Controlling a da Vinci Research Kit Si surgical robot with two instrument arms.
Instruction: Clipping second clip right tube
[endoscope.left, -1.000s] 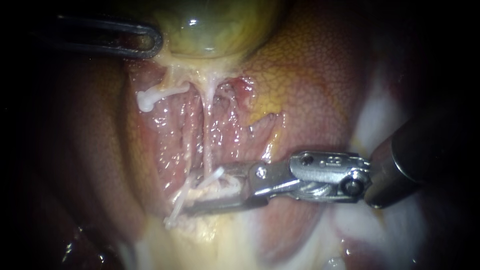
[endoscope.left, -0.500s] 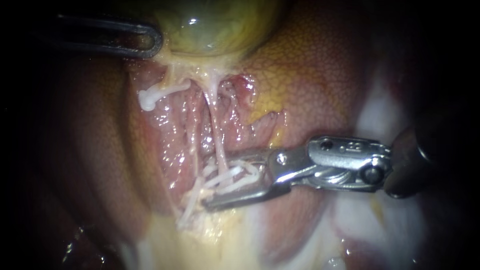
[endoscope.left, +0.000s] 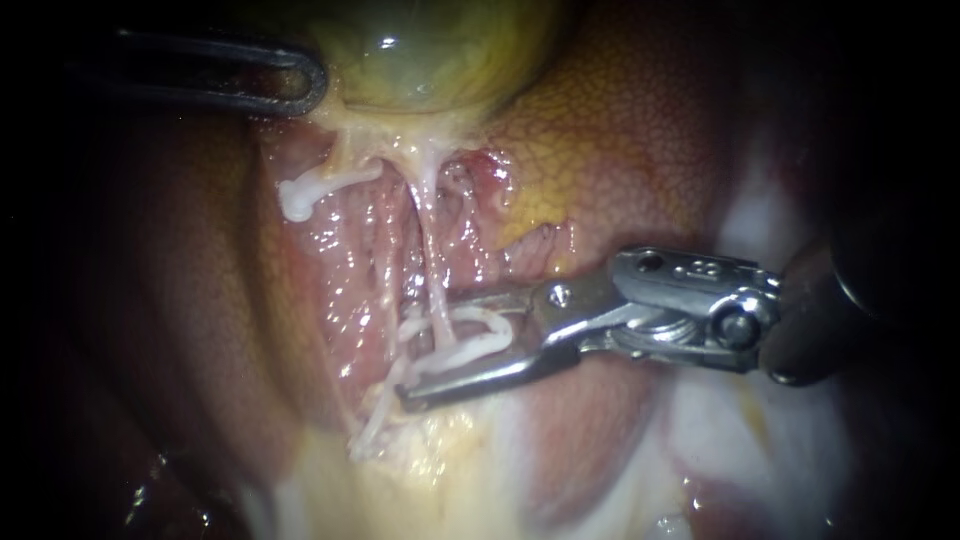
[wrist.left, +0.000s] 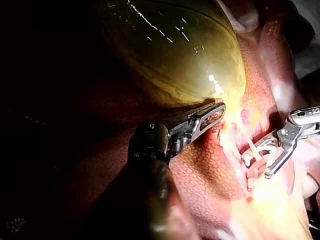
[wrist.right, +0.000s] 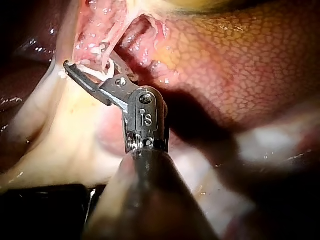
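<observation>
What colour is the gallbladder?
The gallbladder is yellowish green and glossy, with thin darker lines; the left wrist view shows it best.

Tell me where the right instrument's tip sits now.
In the endoscope view the right instrument comes in from the right. Its tip straddles the right tube, with a white clip in it, well below the gallbladder.

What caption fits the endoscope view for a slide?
Silver right instrument around thin pale tube with white clip, below yellow-green gallbladder; dark left instrument alongside.
</observation>
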